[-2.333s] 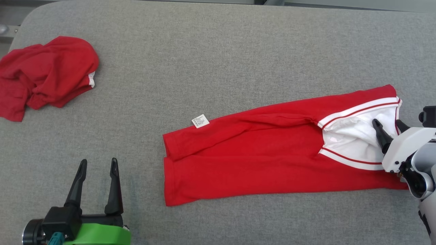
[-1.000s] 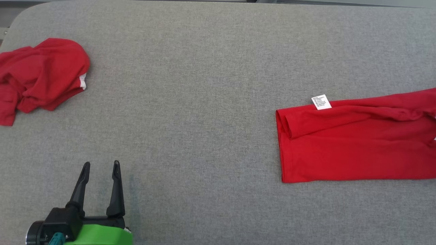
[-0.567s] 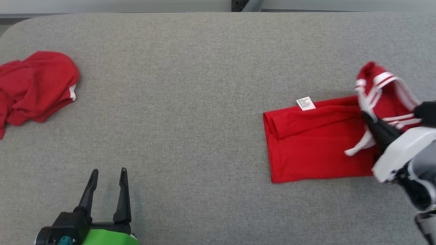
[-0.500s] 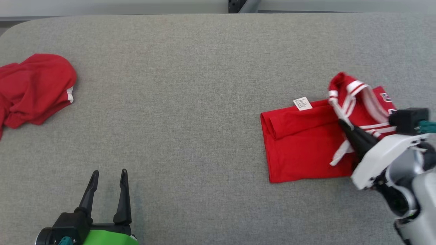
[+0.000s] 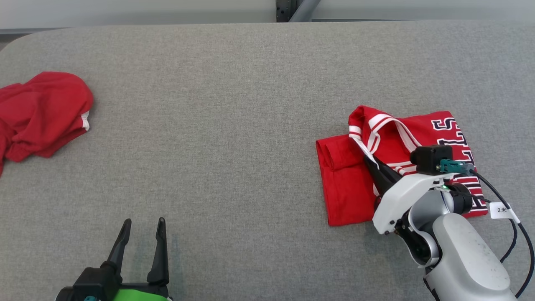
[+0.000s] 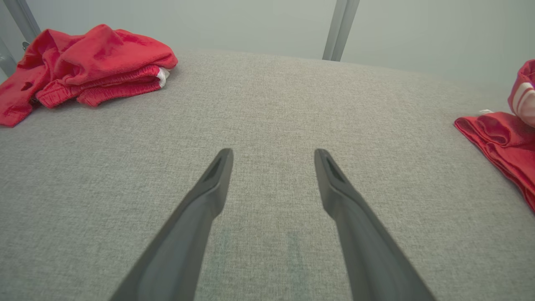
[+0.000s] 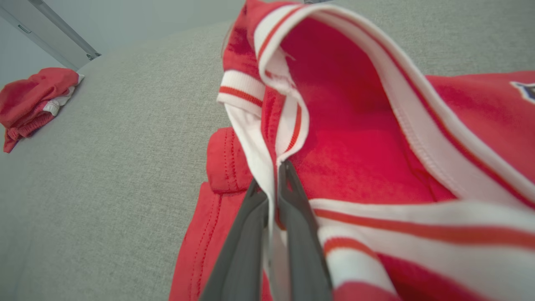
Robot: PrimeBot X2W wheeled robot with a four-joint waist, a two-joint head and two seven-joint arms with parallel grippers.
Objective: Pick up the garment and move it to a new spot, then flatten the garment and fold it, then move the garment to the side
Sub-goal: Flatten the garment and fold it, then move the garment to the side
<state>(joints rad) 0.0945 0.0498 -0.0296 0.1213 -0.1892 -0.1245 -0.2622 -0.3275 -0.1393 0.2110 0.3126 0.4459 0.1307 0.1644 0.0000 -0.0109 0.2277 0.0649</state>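
Garment (image 5: 343, 190): a red jersey lying at 3 o'clock on the grey tabletop (image 5: 234, 104). Its upper part is doubled over the lower, so the lettered face shows. The right claw (image 5: 368, 159) is clamped on the white-and-red ribbed trim (image 7: 253, 138) and holds that edge raised, probably to lay the fold down flat. The fabric is a soft, limp knit with stitched hems. The left claw (image 5: 144, 220) stands spread and empty at 7 o'clock, well apart from the work. A crumpled red pile (image 5: 42, 113) lies at 9 o'clock.
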